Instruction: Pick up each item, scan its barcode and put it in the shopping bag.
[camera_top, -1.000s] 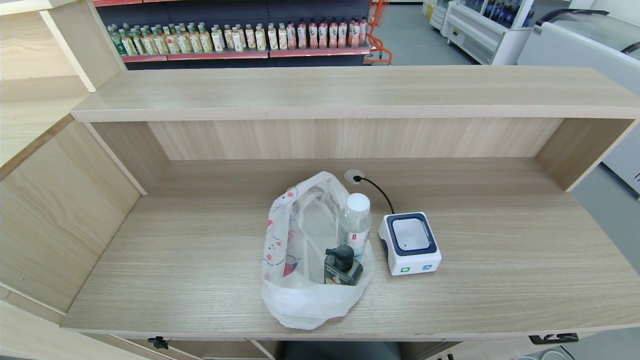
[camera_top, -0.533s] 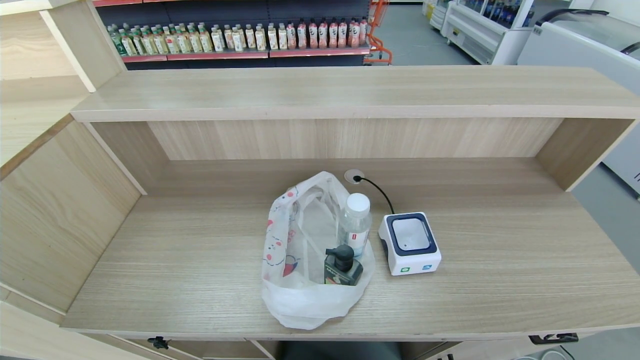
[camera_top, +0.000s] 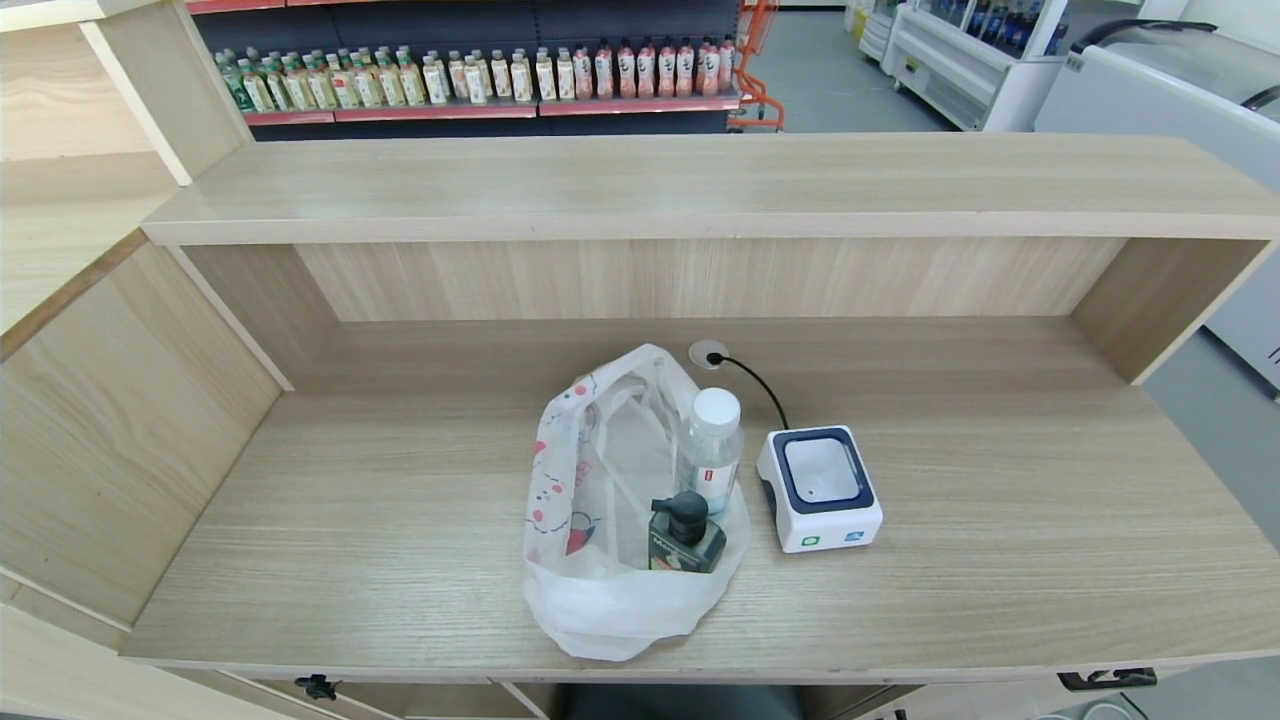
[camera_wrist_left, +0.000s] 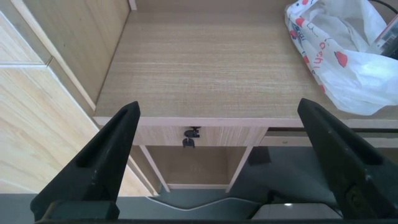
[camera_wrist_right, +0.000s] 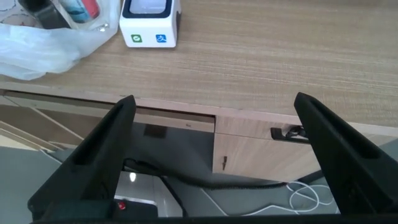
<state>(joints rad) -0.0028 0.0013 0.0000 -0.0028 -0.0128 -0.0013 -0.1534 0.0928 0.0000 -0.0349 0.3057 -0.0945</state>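
Note:
A white plastic shopping bag (camera_top: 600, 520) with red prints stands open in the middle of the wooden counter (camera_top: 400, 520). Inside it stand a clear water bottle (camera_top: 712, 440) with a white cap and a dark pump bottle (camera_top: 686, 535). Just right of the bag sits the white barcode scanner (camera_top: 818, 487), its cable running back to a grommet. My left gripper (camera_wrist_left: 217, 162) hangs open below the counter's front edge, left of the bag (camera_wrist_left: 348, 56). My right gripper (camera_wrist_right: 214, 162) is open too, below the front edge, near the scanner (camera_wrist_right: 151, 22) and the bag (camera_wrist_right: 43, 43).
A raised wooden shelf (camera_top: 700, 180) runs along the back of the counter, with side panels at the left and right. Cabinet latches (camera_wrist_left: 189, 137) (camera_wrist_right: 289, 132) sit under the front edge. Store shelves with bottles (camera_top: 480, 75) stand far behind.

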